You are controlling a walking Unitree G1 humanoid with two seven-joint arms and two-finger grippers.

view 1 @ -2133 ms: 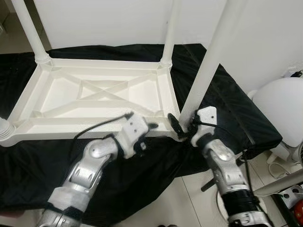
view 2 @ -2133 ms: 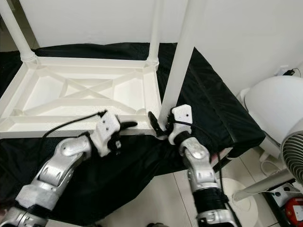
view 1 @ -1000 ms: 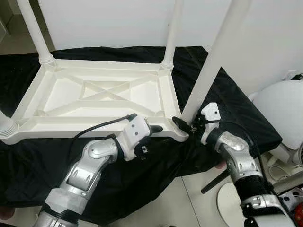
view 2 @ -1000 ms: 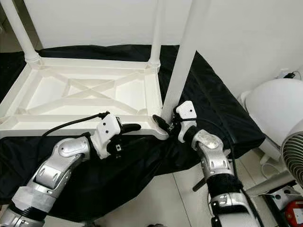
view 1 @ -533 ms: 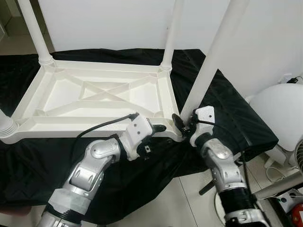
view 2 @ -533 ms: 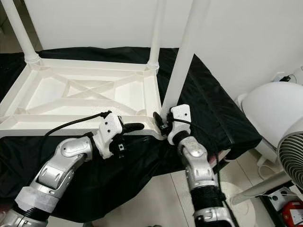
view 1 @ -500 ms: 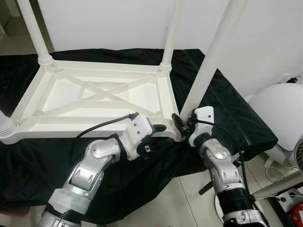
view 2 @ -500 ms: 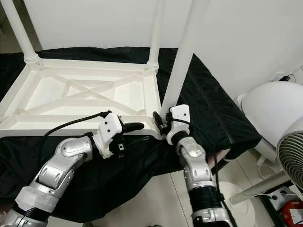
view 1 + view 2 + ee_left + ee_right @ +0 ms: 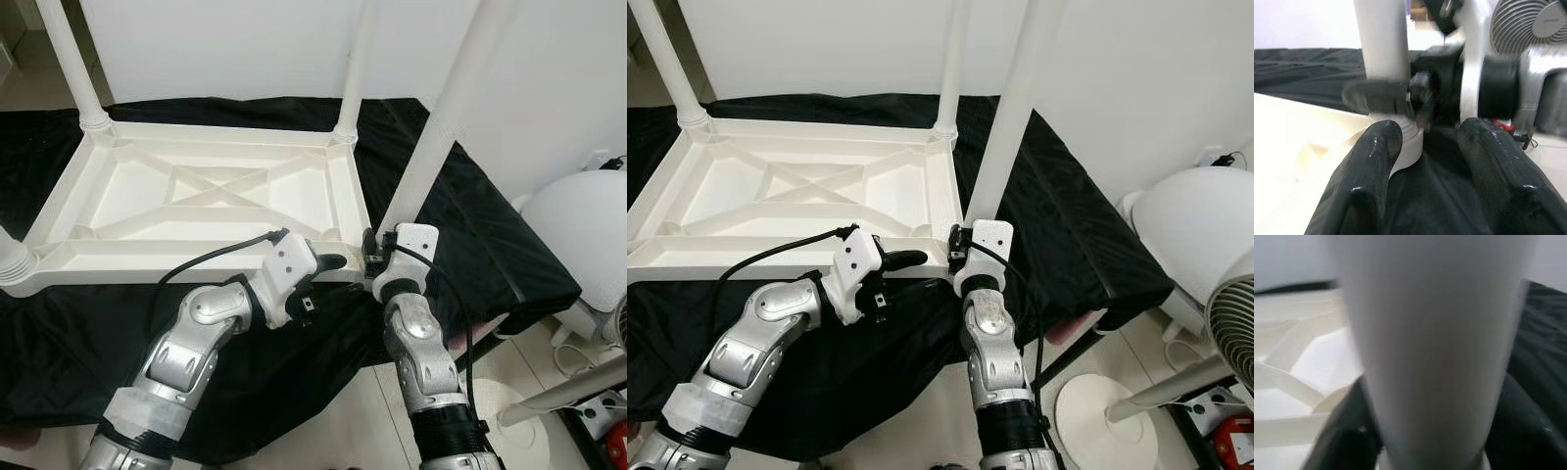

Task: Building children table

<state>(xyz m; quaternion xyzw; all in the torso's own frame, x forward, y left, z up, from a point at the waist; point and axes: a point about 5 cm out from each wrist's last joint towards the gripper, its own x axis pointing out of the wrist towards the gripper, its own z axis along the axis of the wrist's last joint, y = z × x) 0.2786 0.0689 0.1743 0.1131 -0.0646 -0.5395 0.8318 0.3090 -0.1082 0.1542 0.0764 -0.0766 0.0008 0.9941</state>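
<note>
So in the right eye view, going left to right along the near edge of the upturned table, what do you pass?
Upturned white plastic tabletop → left tool on the tabletop's near edge → right tool at the base of the white table leg → black cloth → white rounded fan housing.

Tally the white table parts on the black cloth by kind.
Upturned tabletop: 1
Upright legs: 4
Total: 5; the near-left corner is cut off at the picture's edge.

upturned white table [image 9: 211, 191] lies on a black-draped surface [image 9: 470, 225].
</note>
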